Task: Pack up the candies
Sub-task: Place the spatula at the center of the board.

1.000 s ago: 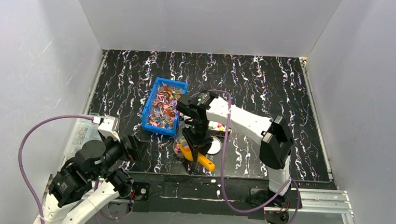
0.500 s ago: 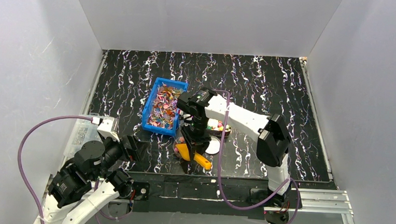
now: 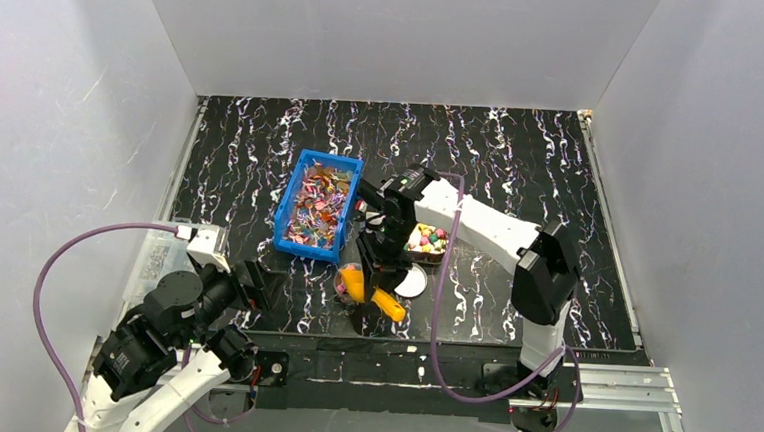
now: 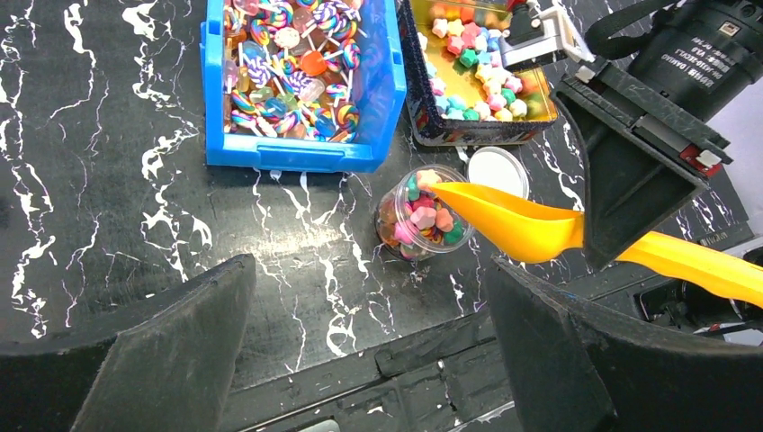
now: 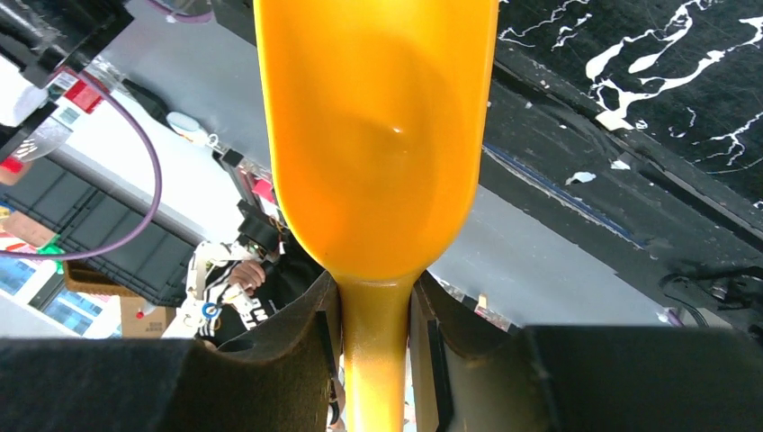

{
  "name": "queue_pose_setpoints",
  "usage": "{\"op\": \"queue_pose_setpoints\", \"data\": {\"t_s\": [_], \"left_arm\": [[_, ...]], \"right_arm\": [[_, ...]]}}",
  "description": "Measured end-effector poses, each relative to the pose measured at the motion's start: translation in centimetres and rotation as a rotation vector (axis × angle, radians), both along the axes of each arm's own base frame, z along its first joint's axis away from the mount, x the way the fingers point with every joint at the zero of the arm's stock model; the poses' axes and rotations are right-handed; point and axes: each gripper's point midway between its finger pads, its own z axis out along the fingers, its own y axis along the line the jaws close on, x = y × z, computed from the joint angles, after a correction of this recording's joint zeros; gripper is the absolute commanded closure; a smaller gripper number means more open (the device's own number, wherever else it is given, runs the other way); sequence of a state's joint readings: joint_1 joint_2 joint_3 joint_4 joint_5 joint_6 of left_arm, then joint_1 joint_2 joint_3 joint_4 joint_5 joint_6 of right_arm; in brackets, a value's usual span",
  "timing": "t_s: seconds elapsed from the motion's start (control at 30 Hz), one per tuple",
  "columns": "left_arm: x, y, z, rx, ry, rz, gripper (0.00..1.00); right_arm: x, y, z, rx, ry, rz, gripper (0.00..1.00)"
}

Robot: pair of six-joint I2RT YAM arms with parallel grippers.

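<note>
My right gripper (image 3: 383,269) is shut on the handle of a yellow scoop (image 5: 378,135), also seen in the left wrist view (image 4: 522,232) and from above (image 3: 368,290). The scoop's mouth rests over a small clear jar (image 4: 421,214) holding chunky candies, which shows from above (image 3: 344,285). A blue bin (image 3: 314,207) holds swirl lollipops and other small candies (image 4: 288,63). A dark tin (image 3: 427,241) holds chunky candies (image 4: 472,76). My left gripper (image 4: 369,360) is open and empty, near the table's front left edge, apart from the jar.
A white round lid (image 3: 411,282) lies on the table right of the jar, also in the left wrist view (image 4: 498,171). A clear box (image 3: 155,257) sits at the table's left edge. White walls enclose the black marbled table (image 3: 521,164).
My right arm has swung its elbow to the right and tilted the scoop, whose mouth now sits over the jar. The left arm has not moved.
</note>
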State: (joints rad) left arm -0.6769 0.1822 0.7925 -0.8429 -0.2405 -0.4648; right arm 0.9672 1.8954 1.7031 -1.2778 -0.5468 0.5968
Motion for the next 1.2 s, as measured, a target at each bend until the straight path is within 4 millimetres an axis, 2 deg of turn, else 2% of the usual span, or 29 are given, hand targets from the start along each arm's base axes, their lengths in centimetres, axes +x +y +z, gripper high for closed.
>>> {"op": "queue_pose_setpoints", "data": {"t_s": [0.43,0.77,0.93,1.2], "left_arm": [[0.3,-0.1,-0.4,0.020,0.021,0.007,0.02],[0.5,-0.3,-0.7,0.037,0.042,0.007,0.02],[0.6,-0.3,-0.7,0.038,0.044,0.007,0.02],[0.6,-0.3,-0.8,0.039,0.044,0.007,0.02]], "right_arm": [[-0.5,-0.6,1.6,0.046,-0.020,-0.025,0.99],[-0.1,-3.2,2.2,0.081,-0.200,-0.041,0.99],[1.6,-5.4,1.7,0.059,-0.392,-0.058,0.99],[6.3,-9.4,0.6,-0.049,-0.745,-0.121,0.99]]}}
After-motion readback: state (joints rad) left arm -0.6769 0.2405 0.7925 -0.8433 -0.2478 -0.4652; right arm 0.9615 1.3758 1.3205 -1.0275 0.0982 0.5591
